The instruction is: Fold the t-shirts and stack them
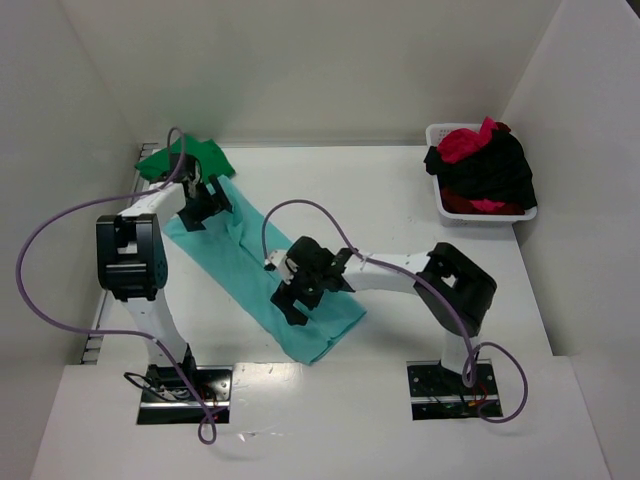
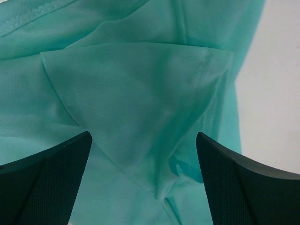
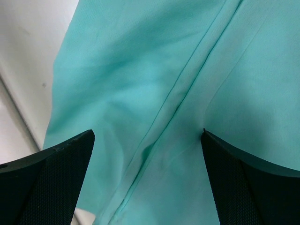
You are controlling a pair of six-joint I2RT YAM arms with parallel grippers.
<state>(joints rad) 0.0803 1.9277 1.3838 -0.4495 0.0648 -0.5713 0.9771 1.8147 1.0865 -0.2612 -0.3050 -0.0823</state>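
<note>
A light teal t-shirt (image 1: 250,272) lies folded into a long strip running from the far left to the near middle of the table. My left gripper (image 1: 203,203) is open and pressed low over its far end, where a folded sleeve flap (image 2: 140,93) shows between the fingers. My right gripper (image 1: 298,288) is open over the near part of the strip, above a long fold edge (image 3: 173,103). A dark green t-shirt (image 1: 190,158) lies folded at the far left. Red and black shirts (image 1: 485,165) fill the basket.
A white plastic basket (image 1: 440,205) stands at the far right by the wall. White walls close in the table on the left, back and right. Purple cables loop from both arms. Bare table (image 3: 28,56) shows left of the strip.
</note>
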